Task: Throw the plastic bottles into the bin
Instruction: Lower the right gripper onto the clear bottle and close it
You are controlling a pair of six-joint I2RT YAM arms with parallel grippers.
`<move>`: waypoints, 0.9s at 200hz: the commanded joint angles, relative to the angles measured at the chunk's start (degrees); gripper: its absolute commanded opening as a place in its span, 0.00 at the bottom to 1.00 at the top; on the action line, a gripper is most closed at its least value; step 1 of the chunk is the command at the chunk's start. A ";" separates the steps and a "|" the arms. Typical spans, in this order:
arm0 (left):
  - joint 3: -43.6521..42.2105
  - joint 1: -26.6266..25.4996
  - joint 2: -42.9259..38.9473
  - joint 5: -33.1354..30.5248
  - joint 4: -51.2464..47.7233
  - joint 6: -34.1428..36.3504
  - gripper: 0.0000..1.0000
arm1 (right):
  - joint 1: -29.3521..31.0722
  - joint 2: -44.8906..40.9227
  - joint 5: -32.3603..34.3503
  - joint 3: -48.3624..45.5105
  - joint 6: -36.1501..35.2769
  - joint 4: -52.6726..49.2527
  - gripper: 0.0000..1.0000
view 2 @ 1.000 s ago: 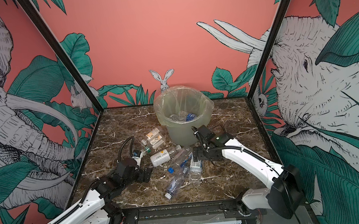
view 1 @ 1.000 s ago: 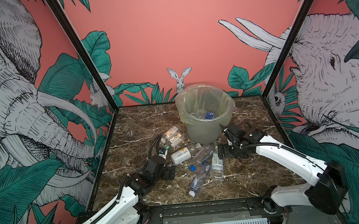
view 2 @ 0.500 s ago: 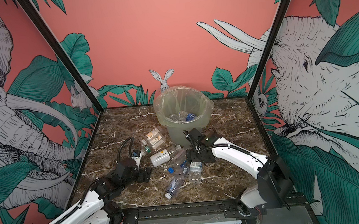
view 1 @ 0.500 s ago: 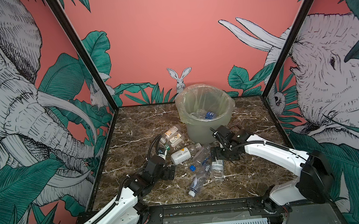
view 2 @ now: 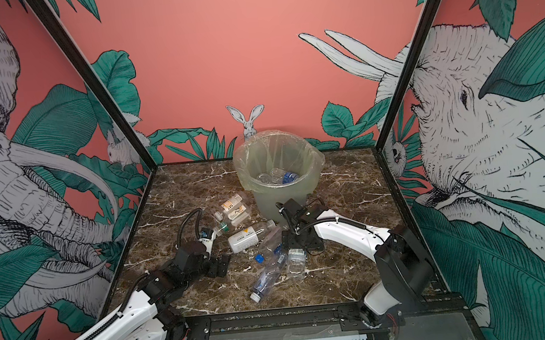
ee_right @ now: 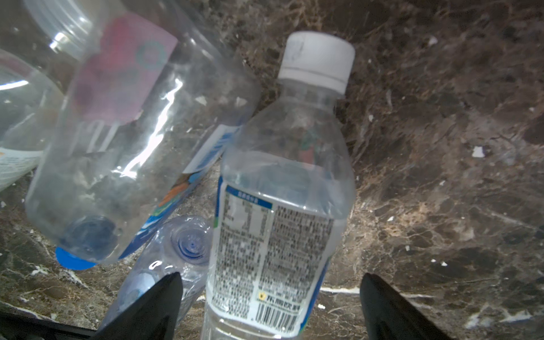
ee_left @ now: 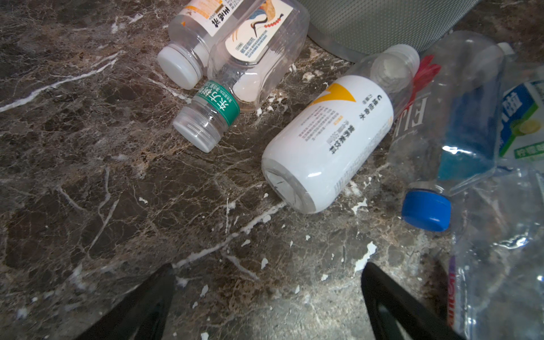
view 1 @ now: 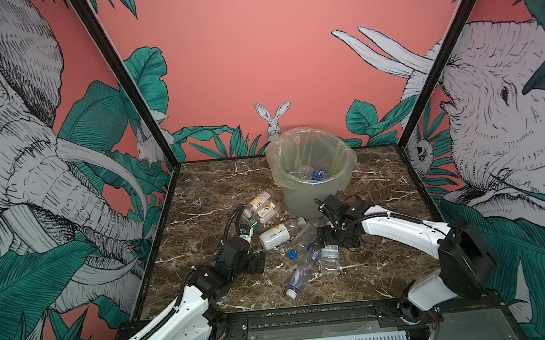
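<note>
marble-pattern tabletop [view 1: 218,186] carries the bin [view 1: 305,203] at the middle of its rear edge, upright, with the bag folded over the rim so the mouth is free for drops. a few bottles already lie inside. the other bottles [view 1: 300,272] lie on their sides in a loose heap at the tabletop centre, just in front of the bin, some overlapping.

right claw [ee_right: 270,276]: spread, gripping nothing. its fingers [ee_right: 159,309] stand either side of the white-cap bottle [ee_right: 282,206], across the labelled body and not the tapering neck. judgement: this is a pre-grasp stance; closing, lifting and carrying to the bin remain. a crushed bottle [ee_right: 188,244] lies against the white-cap bottle, close to one finger. risk: it may be caught as the claw closes.

left claw [ee_left: 268,265]: spread, empty, over bare tabletop left of the heap and facing the base of the white-label bottle [ee_left: 329,147]. it is well apart from the right arm, probably to avoid a clash.
</note>
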 commanded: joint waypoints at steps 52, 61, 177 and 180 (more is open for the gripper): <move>-0.84 -0.10 -0.05 -0.68 0.94 0.00 1.00 | 0.41 1.94 2.26 -2.10 0.78 0.13 0.88; -0.81 -0.13 -0.09 -0.78 0.92 -0.09 1.00 | 0.42 1.86 3.07 -2.22 0.70 -0.44 0.87; -0.56 -0.10 0.90 -0.69 1.12 0.01 1.00 | 0.32 3.77 3.74 -1.30 -3.69 -2.57 0.84; -0.55 -0.16 0.87 -0.74 1.12 0.00 1.00 | 0.32 3.97 3.58 -1.30 -3.77 -2.47 0.84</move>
